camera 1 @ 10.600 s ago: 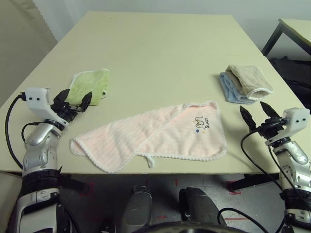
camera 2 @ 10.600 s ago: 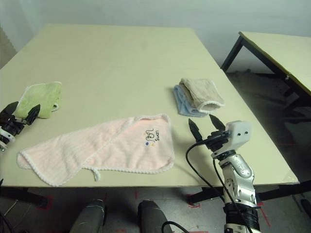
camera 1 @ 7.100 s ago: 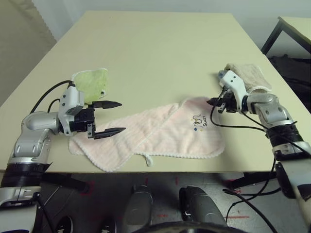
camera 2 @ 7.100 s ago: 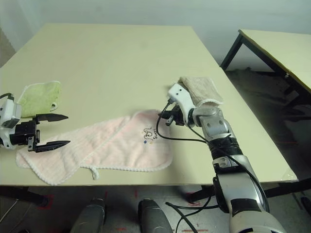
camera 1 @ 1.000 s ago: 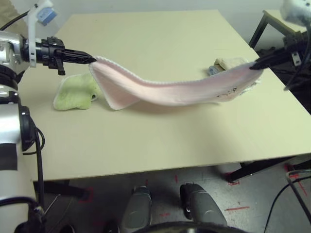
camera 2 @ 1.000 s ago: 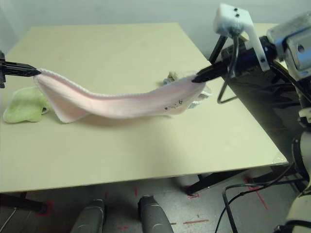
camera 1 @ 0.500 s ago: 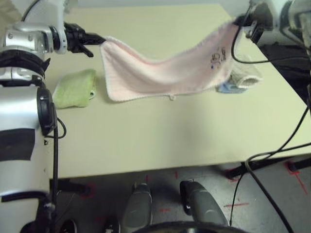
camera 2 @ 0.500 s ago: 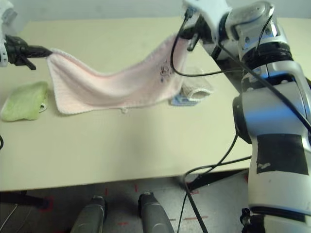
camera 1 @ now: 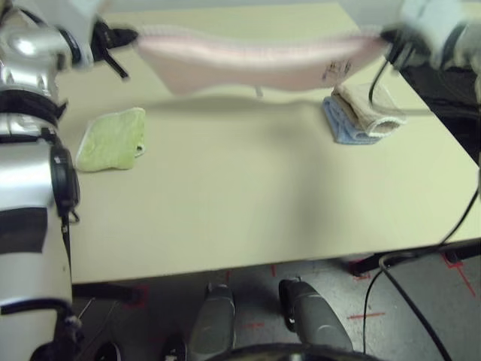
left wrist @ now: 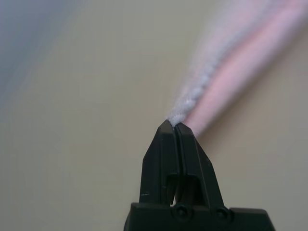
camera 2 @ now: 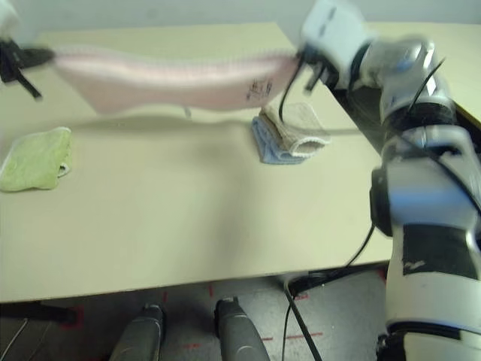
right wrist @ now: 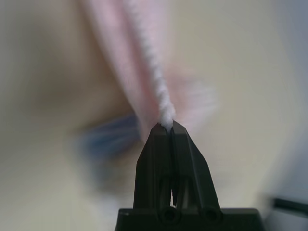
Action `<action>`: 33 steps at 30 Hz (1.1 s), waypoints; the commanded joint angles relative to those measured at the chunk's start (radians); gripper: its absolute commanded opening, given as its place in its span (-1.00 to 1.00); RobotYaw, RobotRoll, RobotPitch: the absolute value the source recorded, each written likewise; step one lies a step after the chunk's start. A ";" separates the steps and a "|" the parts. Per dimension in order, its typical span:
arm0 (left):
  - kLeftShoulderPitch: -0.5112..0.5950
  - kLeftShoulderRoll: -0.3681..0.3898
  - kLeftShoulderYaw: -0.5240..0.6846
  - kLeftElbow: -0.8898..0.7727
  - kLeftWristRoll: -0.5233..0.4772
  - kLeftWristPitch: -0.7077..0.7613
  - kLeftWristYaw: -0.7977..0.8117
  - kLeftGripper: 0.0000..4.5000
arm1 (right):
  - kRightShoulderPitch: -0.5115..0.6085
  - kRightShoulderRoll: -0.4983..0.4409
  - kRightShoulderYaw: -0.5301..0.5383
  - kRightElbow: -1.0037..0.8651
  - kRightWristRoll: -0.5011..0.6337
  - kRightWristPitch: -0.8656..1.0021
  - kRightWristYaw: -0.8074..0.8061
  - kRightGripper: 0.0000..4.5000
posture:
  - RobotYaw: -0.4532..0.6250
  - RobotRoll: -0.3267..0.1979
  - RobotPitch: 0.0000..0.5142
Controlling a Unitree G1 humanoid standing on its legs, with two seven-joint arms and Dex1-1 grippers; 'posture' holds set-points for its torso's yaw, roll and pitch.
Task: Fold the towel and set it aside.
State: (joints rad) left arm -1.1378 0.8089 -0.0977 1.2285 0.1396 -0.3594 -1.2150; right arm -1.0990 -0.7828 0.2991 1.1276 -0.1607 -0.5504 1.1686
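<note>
The pale pink towel [camera 1: 255, 64] hangs in the air above the far half of the table, stretched sideways between my two grippers, its dark logo [camera 1: 336, 69] near the right end. My left gripper [camera 1: 129, 36] is shut on the towel's left corner, and in the left wrist view its fingers [left wrist: 169, 144] pinch the whitish edging [left wrist: 192, 94]. My right gripper [camera 2: 301, 54] is shut on the right corner, where the edging [right wrist: 159, 91] runs out from the closed tips [right wrist: 166, 129].
A small light-green cloth [camera 1: 111, 140] lies at the table's left. Folded beige cloth [camera 1: 370, 107] on blue cloth [camera 1: 342, 128] sits at the right, under the towel's right end. A black cable [camera 1: 421, 248] hangs from my right arm past the table's right edge.
Both grippers have swung the towel up and away from me; it now lies flatter and stretched wider, no longer draping down toward the table.
</note>
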 commanded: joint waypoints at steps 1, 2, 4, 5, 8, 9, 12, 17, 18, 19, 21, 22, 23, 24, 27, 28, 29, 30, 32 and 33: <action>0.148 0.006 0.008 -0.156 -0.077 -0.013 -0.189 -0.98 | 0.218 -0.070 0.008 -0.304 0.074 -0.064 0.167 -1.00 | -0.11 0.25 -0.39; 0.199 0.011 0.011 -0.208 -0.098 0.001 -0.225 -0.98 | 0.294 -0.092 0.001 -0.405 0.105 -0.054 0.201 -1.00 | -0.11 0.25 -0.38; 0.292 0.025 0.020 -0.319 -0.142 0.051 -0.280 -0.98 | 0.419 -0.135 -0.015 -0.568 0.151 -0.036 0.238 -1.00 | -0.10 0.25 -0.37; 0.343 0.038 0.025 -0.384 -0.169 0.075 -0.310 -0.98 | 0.469 -0.156 -0.024 -0.625 0.165 -0.036 0.243 -1.00 | -0.10 0.25 -0.36; 0.466 0.077 0.039 -0.552 -0.235 0.150 -0.367 -0.98 | 0.580 -0.205 -0.049 -0.746 0.211 -0.018 0.252 -1.00 | -0.09 0.25 -0.36; 0.501 0.092 0.046 -0.602 -0.264 0.183 -0.382 -0.98 | 0.610 -0.218 -0.061 -0.776 0.233 -0.016 0.254 -1.00 | -0.09 0.25 -0.37; 0.594 0.153 0.053 -0.727 -0.365 0.255 -0.399 -0.98 | 0.659 -0.245 -0.098 -0.805 0.289 -0.051 0.269 -1.00 | -0.10 0.25 -0.37; 0.640 0.259 0.042 -0.708 -0.426 0.198 -0.399 -0.98 | 0.627 -0.272 -0.126 -0.679 0.272 -0.145 0.282 -1.00 | -0.10 0.25 -0.40; 0.628 0.273 0.039 -0.673 -0.419 0.176 -0.399 -0.98 | 0.611 -0.274 -0.127 -0.646 0.257 -0.161 0.278 -1.00 | -0.10 0.25 -0.41; 0.610 0.281 0.039 -0.637 -0.411 0.154 -0.399 -0.98 | 0.595 -0.275 -0.127 -0.616 0.241 -0.169 0.273 -1.00 | -0.10 0.25 -0.41; 0.580 0.298 0.029 -0.581 -0.403 0.120 -0.399 -0.98 | 0.572 -0.277 -0.125 -0.571 0.225 -0.181 0.270 -1.00 | -0.10 0.25 -0.42; 0.570 0.304 0.022 -0.563 -0.403 0.108 -0.399 -0.98 | 0.565 -0.279 -0.123 -0.556 0.222 -0.188 0.273 -1.00 | -0.10 0.25 -0.42; 0.564 0.309 0.015 -0.548 -0.405 0.098 -0.399 -0.98 | 0.562 -0.280 -0.122 -0.544 0.219 -0.196 0.277 -1.00 | -0.11 0.25 -0.43; 0.562 0.313 0.009 -0.532 -0.402 0.082 -0.399 -0.98 | 0.561 -0.283 -0.121 -0.535 0.218 -0.198 0.281 -1.00 | -0.11 0.25 -0.43; 0.579 0.321 -0.003 -0.522 -0.405 0.051 -0.399 -0.98 | 0.567 -0.288 -0.122 -0.529 0.222 -0.189 0.291 -1.00 | -0.12 0.25 -0.43; 0.585 0.321 -0.006 -0.526 -0.410 0.049 -0.399 -0.98 | 0.571 -0.288 -0.122 -0.533 0.226 -0.184 0.292 -1.00 | -0.12 0.25 -0.43; 0.599 0.318 -0.004 -0.542 -0.416 0.051 -0.399 -0.98 | 0.579 -0.287 -0.123 -0.544 0.234 -0.177 0.296 -1.00 | -0.12 0.25 -0.43; 0.607 0.316 -0.003 -0.553 -0.420 0.052 -0.399 -0.98 | 0.584 -0.286 -0.124 -0.551 0.238 -0.173 0.299 -1.00 | -0.12 0.25 -0.43; 0.640 0.308 0.005 -0.590 -0.431 0.065 -0.399 -0.98 | 0.614 -0.286 -0.126 -0.595 0.270 -0.154 0.316 -1.00 | -0.12 0.25 -0.43; 0.659 0.309 0.009 -0.614 -0.439 0.077 -0.399 -0.98 | 0.634 -0.292 -0.127 -0.626 0.297 -0.137 0.339 -1.00 | -0.12 0.25 -0.43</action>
State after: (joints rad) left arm -0.5076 1.1040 -0.0948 0.6428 -0.2916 -0.2961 -1.6054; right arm -0.4928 -1.0534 0.1780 0.5384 0.1033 -0.7111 1.4739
